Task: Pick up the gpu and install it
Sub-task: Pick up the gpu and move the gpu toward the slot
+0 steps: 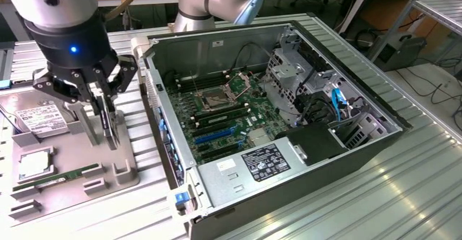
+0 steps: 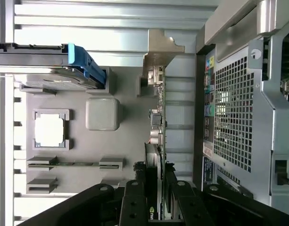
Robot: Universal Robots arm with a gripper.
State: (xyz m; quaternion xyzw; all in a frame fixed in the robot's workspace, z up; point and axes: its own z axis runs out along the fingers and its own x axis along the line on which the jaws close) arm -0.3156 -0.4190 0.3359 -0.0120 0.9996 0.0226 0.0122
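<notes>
The gpu (image 1: 110, 125) hangs on edge in my gripper above the grey holder tray (image 1: 126, 167), at the exterior view's left of the open computer case (image 1: 303, 159). In the wrist view the gpu (image 2: 156, 136) shows edge-on, its silver bracket at the far end and its fan bulging near my fingers. My gripper (image 1: 103, 107) has come down over the card's top edge. Its black fingers (image 2: 135, 205) lie against both faces, so my gripper (image 2: 155, 209) is shut on the gpu. The card is clear of the tray. The motherboard (image 1: 224, 115) lies exposed inside the case.
The tray holds a silver hard drive (image 1: 40, 118), a square processor (image 1: 34, 164) and a green memory stick (image 1: 58, 178). The case's perforated rear wall (image 2: 234, 108) stands close beside the gpu. A drive cage (image 1: 289, 72) and power supply (image 1: 263, 161) crowd the case interior.
</notes>
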